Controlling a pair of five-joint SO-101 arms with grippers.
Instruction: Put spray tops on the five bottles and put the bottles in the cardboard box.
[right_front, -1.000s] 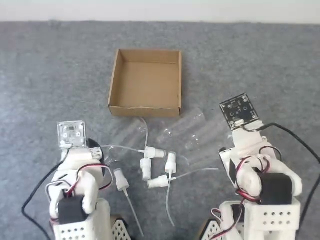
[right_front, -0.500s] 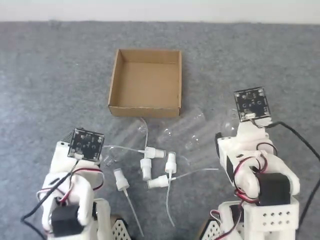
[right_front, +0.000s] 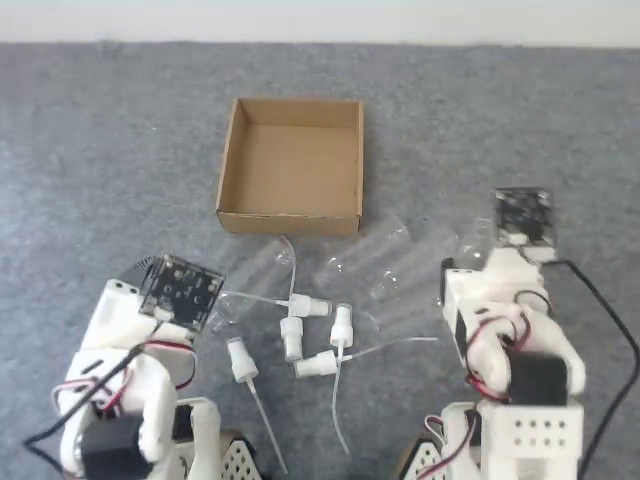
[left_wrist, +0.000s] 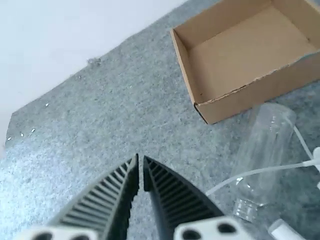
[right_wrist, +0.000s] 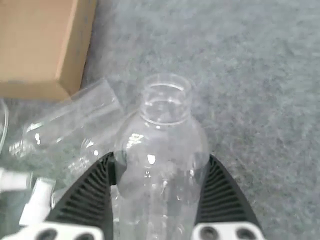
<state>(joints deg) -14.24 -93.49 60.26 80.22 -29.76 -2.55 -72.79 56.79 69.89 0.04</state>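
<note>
Grey surface (right_front: 100, 150) carries the open cardboard box (right_front: 291, 165) and loose spray tops (right_front: 310, 305). Right gripper (right_wrist: 160, 167) clasps a clear bottle (right_wrist: 161, 140); left gripper (left_wrist: 140, 162) hangs with jaws nearly together.

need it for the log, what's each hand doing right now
Left hand: closed, holding nothing.
Right hand: closed on a clear bottle.
</note>
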